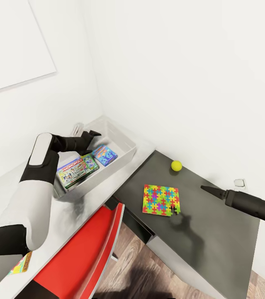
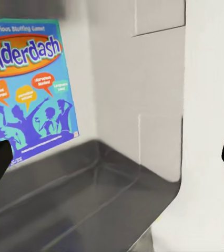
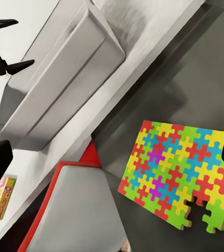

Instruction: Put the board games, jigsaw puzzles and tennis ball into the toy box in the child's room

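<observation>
The toy box sits in the corner on the light grey part of the surface, pushed up near the white walls. Inside it lie two board games: a green-edged box printed "MONOPOLY" and, just beside it, a blue one. In the left wrist view the blue box's purple title reads "alderdash" with its first letter cut off, under a line ending in "Bluffing Game".

The left gripper hangs over the toy box's far end with its fingers spread wide and nothing between them.

On the dark grey wing lies a jigsaw puzzle with a gap near one corner; the tennis ball rests apart from it, nearer the wall. The right gripper hovers above the dark wing, beyond the puzzle; its fingertips sit at opposite edges of its wrist view, apart and empty.

A yellow box, partly hidden by the left arm, lies on the grey surface; its lettering is too small to read. A red chair stands tucked against the surface.
</observation>
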Tool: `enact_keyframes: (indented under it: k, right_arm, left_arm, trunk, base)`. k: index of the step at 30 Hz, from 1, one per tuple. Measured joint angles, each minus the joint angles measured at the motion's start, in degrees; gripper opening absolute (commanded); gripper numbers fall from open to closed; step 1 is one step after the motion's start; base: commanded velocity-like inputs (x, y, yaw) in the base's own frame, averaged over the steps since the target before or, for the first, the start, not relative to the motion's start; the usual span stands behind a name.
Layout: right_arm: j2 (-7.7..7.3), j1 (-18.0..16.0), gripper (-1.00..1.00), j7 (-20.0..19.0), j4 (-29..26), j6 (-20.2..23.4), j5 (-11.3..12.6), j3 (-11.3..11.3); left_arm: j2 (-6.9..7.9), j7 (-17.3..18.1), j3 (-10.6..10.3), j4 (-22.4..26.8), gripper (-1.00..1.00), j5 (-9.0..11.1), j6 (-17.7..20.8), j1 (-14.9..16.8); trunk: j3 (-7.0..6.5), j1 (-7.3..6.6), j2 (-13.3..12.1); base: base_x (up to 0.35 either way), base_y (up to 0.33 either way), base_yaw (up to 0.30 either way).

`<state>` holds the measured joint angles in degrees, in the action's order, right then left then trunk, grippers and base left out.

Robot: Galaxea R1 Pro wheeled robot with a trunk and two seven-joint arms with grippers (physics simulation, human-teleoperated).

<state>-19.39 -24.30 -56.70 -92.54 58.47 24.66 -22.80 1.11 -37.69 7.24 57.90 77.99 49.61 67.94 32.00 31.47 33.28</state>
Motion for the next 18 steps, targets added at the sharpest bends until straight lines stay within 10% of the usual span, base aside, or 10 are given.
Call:
enact_keyframes:
  k: [18]
  right_arm:
    - [-0.1,1.8,1.0,-2.9,0.0,-7.6,-0.4,0.3]
  left_arm:
    - [-0.1,3.5,-0.8,6.3,1.0,0.4,5.0,-1.2]
  trunk:
    - [0.0,0.0,0.0]
  base:
    - [0.0,0.0,0.0]
